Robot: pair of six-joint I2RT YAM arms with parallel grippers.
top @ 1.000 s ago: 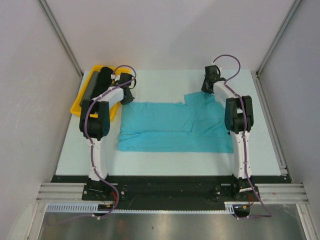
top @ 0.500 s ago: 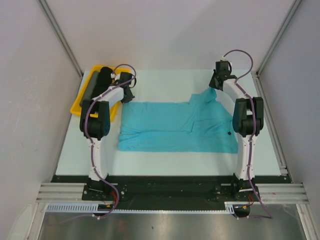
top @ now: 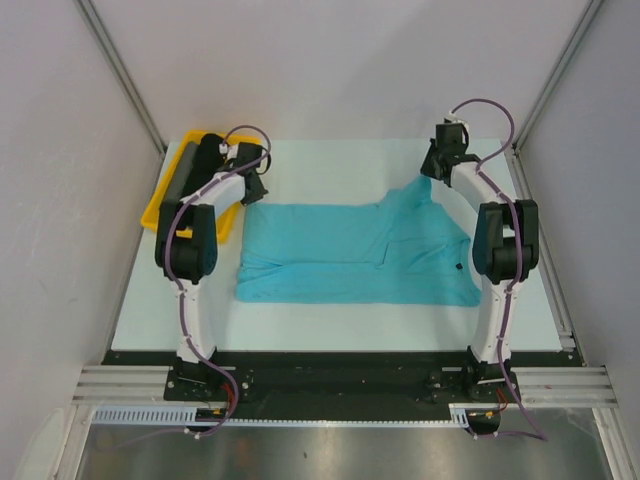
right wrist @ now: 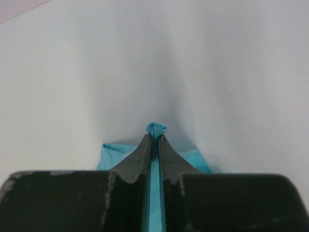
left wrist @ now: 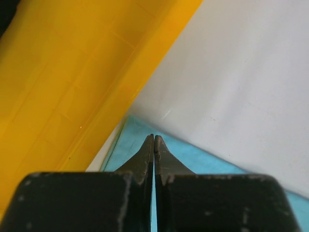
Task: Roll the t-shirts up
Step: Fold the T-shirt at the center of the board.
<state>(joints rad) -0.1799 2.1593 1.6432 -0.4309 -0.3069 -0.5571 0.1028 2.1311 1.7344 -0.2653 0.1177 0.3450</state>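
- Teal t-shirt lies flat mid table, long axis running left-right.
- left gripper is pinched shut just above its far-left corner.
- right gripper is clamped on the tented-up far-right corner.
- Cloth spreads nearward from both.

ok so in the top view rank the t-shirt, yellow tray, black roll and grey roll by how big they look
1. teal t-shirt, by far largest
2. yellow tray
3. grey fabric roll and black fabric roll: unsure, the left arm covers part of the black one

Arms show white links, black joints, purple cables; left hand and right hand are black wedges.
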